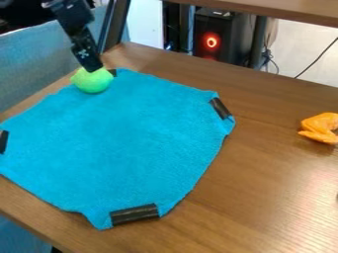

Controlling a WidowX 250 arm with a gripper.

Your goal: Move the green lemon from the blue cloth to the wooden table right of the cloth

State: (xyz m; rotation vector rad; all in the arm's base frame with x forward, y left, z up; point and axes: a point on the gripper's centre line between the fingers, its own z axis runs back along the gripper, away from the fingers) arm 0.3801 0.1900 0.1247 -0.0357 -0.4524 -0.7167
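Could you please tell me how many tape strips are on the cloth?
4: right strip, bottom strip and left strip on the cloth, top strip beside the ball; the ball may hide more.

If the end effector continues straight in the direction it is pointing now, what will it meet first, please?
Most likely the round green object, just below the end effector. Depth is unclear here, so they may already be touching.

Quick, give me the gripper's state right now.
Gripper: down at the top of the round green object; whether it is open, closed or holding it cannot be told.
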